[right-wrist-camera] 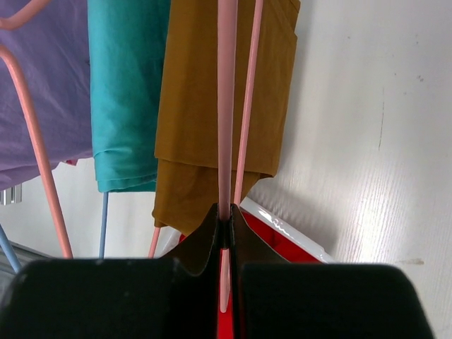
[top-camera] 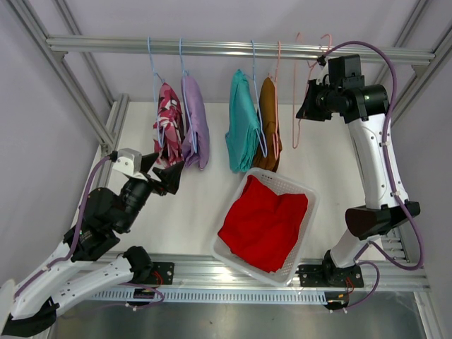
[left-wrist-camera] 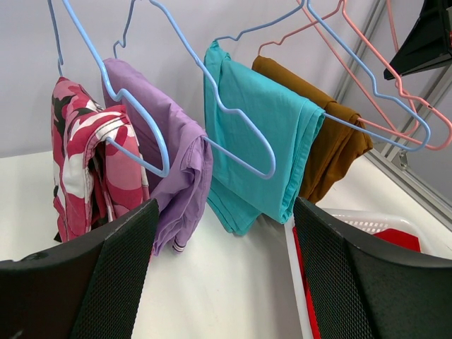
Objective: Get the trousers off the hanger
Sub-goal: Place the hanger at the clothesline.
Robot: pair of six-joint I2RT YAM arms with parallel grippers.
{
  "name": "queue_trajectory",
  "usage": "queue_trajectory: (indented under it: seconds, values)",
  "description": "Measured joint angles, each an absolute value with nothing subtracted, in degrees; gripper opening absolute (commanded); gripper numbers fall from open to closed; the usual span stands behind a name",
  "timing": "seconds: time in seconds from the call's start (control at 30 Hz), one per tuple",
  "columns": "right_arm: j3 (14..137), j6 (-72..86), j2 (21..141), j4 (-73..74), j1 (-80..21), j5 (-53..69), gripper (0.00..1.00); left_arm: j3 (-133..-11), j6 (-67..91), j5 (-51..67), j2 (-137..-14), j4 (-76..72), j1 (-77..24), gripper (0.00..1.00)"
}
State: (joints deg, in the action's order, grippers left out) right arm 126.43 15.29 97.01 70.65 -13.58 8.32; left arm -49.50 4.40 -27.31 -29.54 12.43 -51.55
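Left tool (left-wrist-camera: 226, 206) released, gaping left of basket (top-camera: 286, 185), facing camouflage trousers (top-camera: 168, 116). Red trousers (top-camera: 265, 220) lie in basket. Lilac trousers (top-camera: 194, 120), teal trousers (top-camera: 242, 127) and rust-brown trousers (top-camera: 268, 120) hang behind it. Right tool (right-wrist-camera: 224, 222) clenched on empty pink hanger (right-wrist-camera: 227, 106). Risk: pinching hanger wire with cloth yanks hanger off rail (top-camera: 233, 48).

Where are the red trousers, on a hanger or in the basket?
In the basket: the red trousers lie heaped inside it, off the rail; the bare pink hanger hangs pinched in the right gripper.
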Motion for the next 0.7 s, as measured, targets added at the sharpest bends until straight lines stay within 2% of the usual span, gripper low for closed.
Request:
queue_trajectory:
  seconds: [0.5,0.57,0.7]
  values:
    - [126.2,15.3,97.3,70.6,-13.6,9.6,0.0,-49.5,4.4,-27.3,-29.2,12.3,-51.5,0.82]
    - [126.1,15.3,97.3,70.5,-13.6,9.6,0.05,-49.5,4.4,-27.3,-29.2,12.2,-51.5,0.82]
    - [125.8,15.3,97.2,70.5,-13.6,9.6,0.07,-49.5,4.4,-27.3,-29.2,12.1,-51.5,0.82]
